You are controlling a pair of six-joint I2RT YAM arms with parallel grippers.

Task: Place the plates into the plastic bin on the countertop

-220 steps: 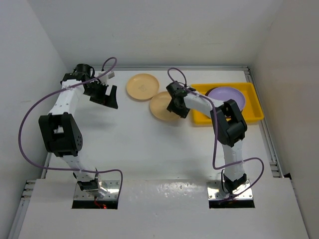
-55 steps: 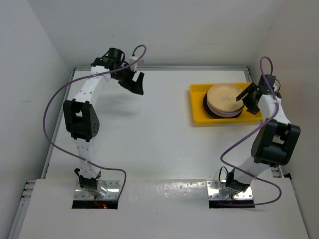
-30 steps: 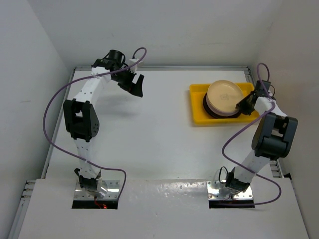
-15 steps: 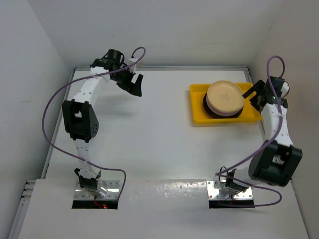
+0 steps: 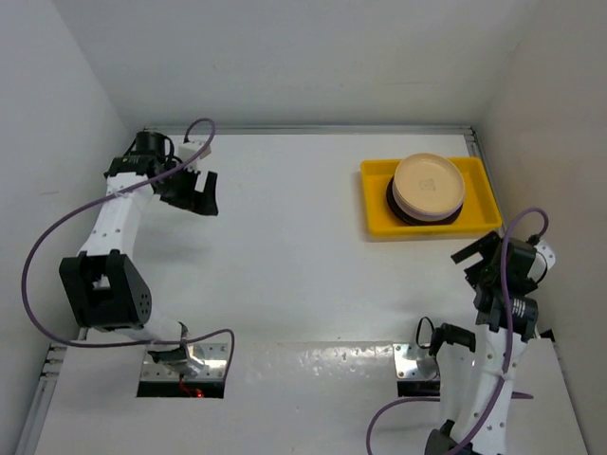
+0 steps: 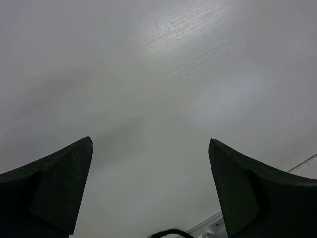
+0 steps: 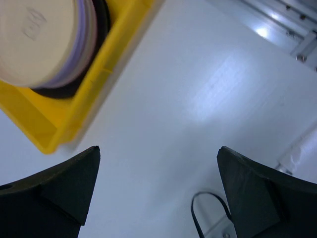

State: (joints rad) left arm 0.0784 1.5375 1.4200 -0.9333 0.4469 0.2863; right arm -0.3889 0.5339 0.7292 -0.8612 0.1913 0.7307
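right gripper (image 7: 158,148): its jaws were seen spread wide with nothing between them; it was held over bare countertop (image 5: 303,265), clear of everything.
left gripper (image 6: 150,141): its jaws were likewise spread wide and empty, with only white surface shown beneath them.
plates (image 5: 429,185): one pile was found inside the plastic bin (image 7: 99,82), with a cream plate on top, lavender rims under it and a dark plate at the bottom. The number in the pile could not be counted.
place of the pile: it lay ahead of the right gripper and off to its left, well apart from the fingertips; from the left gripper it lay far off to the right.
done: no plate was seen lying loose outside the bin, and none was held, so the loading was judged finished or very nearly so.
left to do: nothing could be made out beyond parking both arms; whether every plate was in the pile could not be confirmed.
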